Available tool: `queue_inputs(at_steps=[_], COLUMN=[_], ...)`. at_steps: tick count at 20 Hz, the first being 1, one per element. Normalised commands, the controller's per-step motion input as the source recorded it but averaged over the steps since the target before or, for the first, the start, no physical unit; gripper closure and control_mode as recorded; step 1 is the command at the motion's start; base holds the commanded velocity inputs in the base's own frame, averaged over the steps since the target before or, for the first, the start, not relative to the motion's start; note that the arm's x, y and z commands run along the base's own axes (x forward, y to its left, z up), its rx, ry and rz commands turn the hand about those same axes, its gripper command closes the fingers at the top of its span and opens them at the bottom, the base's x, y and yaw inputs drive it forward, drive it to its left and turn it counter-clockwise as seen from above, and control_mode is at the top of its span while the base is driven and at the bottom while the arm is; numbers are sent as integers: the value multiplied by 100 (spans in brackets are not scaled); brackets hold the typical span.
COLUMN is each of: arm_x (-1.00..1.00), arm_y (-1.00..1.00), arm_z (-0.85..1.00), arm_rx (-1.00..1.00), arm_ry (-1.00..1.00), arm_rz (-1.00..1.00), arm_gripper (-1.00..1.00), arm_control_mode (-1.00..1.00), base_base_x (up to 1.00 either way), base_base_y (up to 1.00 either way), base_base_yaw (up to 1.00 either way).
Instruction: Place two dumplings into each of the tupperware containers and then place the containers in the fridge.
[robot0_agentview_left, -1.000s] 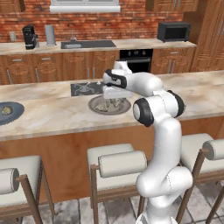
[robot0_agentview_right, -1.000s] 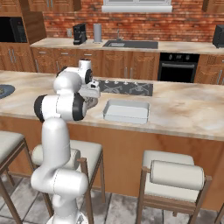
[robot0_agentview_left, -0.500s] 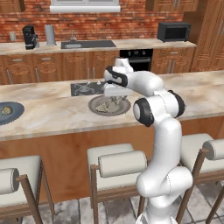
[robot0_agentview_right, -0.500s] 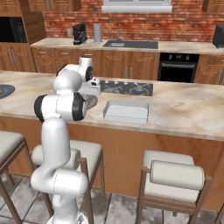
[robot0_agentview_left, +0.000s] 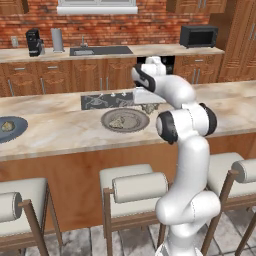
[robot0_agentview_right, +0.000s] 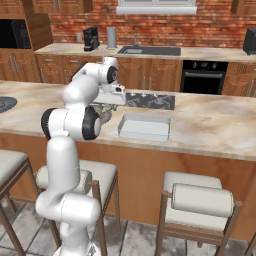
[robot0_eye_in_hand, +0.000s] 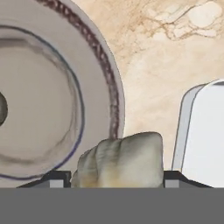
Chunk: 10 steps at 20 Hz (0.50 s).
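Clearly the gripper (robot0_eye_in_hand: 117, 181) pinches 1 dumpling (robot0_eye_in_hand: 120, 159) across its plump middle, between the plate (robot0_eye_in_hand: 52, 87) and container (robot0_eye_in_hand: 205, 131); it looks soft, light, easily squashed, so a gentle squeeze suits

no readable text, label, brand, number or sign anywhere in sight.
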Motion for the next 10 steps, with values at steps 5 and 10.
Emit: queue_inputs(at_steps=[5,10], arm_x=[-26,-17], arm_y=[-80,-58], arm_z=[11,-11], arm_rx=[0,0], arm_ry=[14,0], arm_rz=[2,3], arm_gripper=[100,100], arm_control_mode=[-100,-100], base_base_x=[0,0], base_base_y=[0,0], base_base_yaw=[0,0])
